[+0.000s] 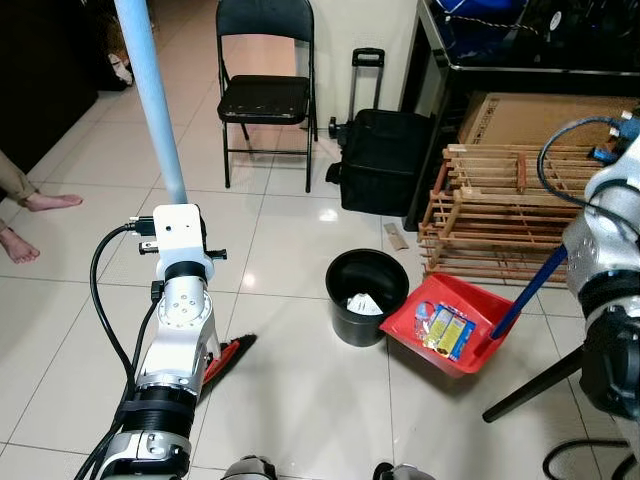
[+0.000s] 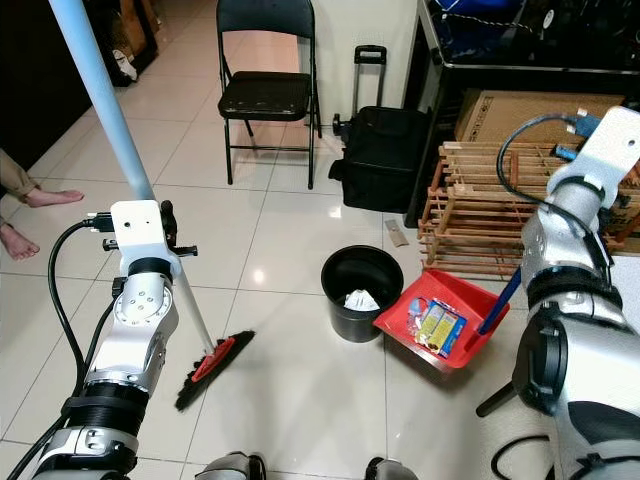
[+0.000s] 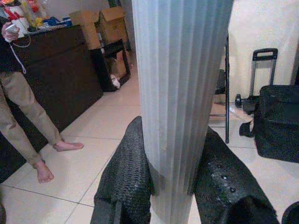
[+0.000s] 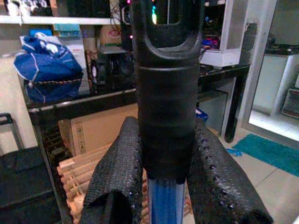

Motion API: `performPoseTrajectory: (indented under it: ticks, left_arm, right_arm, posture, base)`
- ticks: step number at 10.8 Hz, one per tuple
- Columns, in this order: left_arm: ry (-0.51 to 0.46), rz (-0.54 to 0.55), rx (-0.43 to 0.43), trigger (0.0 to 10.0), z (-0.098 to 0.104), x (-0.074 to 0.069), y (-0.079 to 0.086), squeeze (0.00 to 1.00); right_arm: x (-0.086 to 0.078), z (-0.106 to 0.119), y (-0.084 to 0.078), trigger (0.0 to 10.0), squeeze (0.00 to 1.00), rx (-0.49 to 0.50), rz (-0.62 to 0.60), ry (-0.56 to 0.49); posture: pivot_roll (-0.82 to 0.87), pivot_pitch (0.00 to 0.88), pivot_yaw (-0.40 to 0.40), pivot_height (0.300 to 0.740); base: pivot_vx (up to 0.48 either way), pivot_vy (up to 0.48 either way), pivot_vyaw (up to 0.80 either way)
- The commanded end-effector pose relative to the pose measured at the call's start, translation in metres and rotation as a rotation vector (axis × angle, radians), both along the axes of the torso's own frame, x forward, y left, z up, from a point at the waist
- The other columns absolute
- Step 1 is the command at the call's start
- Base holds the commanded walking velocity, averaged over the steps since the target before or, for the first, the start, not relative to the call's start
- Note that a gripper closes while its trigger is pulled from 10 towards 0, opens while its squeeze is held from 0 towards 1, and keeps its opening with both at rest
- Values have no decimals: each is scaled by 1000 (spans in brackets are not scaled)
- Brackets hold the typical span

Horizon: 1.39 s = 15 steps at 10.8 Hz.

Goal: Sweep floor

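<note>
My left gripper [image 3: 173,129] is shut on the broom's ribbed pale blue handle [image 1: 150,100], which rises past my left wrist. The broom's red and black head [image 2: 213,366] rests on the tiles near my feet. A red dustpan [image 1: 470,300] is held tilted above the floor beside a black bin [image 1: 340,272]. Yellow and blue packets [image 1: 446,330] lie in the pan. Its blue handle [image 1: 530,290] runs up to my right arm. My right gripper [image 4: 166,122] is shut on the black grip [image 4: 166,93] at the top of that handle. White crumpled paper [image 1: 363,303] lies in the bin.
A black folding chair [image 1: 265,95] and a black trolley bag [image 1: 385,160] stand behind the bin. A wooden slatted rack [image 1: 500,215] leans at the right. A person's bare feet [image 1: 40,203] are at the left. A black tripod leg [image 1: 530,385] crosses the floor at right.
</note>
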<state>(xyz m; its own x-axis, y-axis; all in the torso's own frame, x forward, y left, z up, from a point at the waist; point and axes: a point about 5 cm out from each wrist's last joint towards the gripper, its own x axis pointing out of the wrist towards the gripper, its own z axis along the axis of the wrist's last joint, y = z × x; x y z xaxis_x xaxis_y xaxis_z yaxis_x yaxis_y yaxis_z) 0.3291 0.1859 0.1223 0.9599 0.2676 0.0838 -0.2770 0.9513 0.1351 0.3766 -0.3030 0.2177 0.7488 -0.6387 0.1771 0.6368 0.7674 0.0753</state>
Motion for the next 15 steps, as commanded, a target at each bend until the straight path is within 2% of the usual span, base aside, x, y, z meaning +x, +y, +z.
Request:
performPoseTrajectory:
  ticks: [1,5,12,14,15]
  left_arm:
    - [-53,8,19,10000,12,1,3,0]
    - [-52,6,25,10000,12,0,3,0]
    - [-47,-7,47,10000,9,-3,2,0]
    - [-46,-11,50,10000,10,-2,2,0]
    - [-47,-11,51,10000,10,-2,1,0]
  right_arm:
    - [3,24,-1,10000,0,13,-6,-79]
    - [6,39,-1,10000,0,-14,2,-93]
    - [2,39,-12,10000,0,-34,-32,-75]
    - [2,39,-10,10000,0,-29,-25,-83]
    - [5,46,-4,10000,0,-24,3,-131]
  posture:
    - [20,54,45,740]
    - [25,45,43,740]
    - [26,42,51,740]
    - [27,48,51,740]
    - [29,49,49,740]
  base:
    - [0,0,0]
    - [0,0,0]
    - [0,0,0]
    - [0,0,0]
    - [0,0,0]
